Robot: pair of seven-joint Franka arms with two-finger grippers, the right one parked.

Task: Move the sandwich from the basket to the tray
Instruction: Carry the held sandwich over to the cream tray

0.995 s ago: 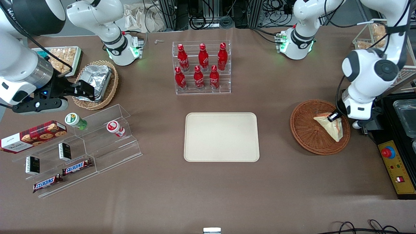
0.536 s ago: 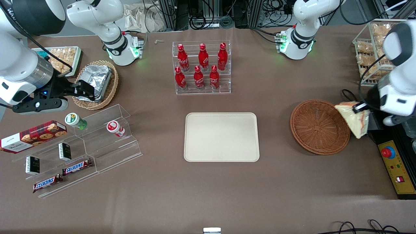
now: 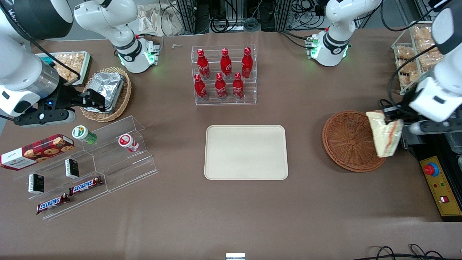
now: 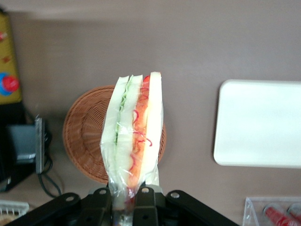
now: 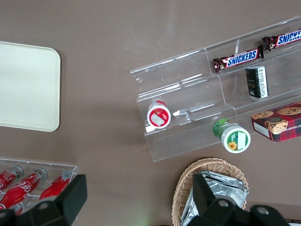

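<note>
The sandwich (image 3: 386,135), a plastic-wrapped wedge of white bread with red, orange and green filling, hangs in the air over the rim of the reddish-brown wicker basket (image 3: 348,141). My left gripper (image 3: 390,117) is shut on its upper corner. From the wrist, the sandwich (image 4: 134,134) stands between the gripper (image 4: 125,195) fingers with the basket (image 4: 87,136) below it. The basket holds nothing. The cream tray (image 3: 246,152) lies flat at the table's middle, toward the parked arm from the basket, and also shows as the tray (image 4: 261,123) in the wrist view.
A clear rack of red bottles (image 3: 223,76) stands farther from the front camera than the tray. A yellow control box with a red button (image 3: 438,184) and black equipment sit at the working arm's end. Acrylic shelves with snacks (image 3: 83,166) lie toward the parked arm's end.
The gripper lifted the sandwich out of the basket, swung it outward past the rim, and now carries it back a little over the basket's edge.
</note>
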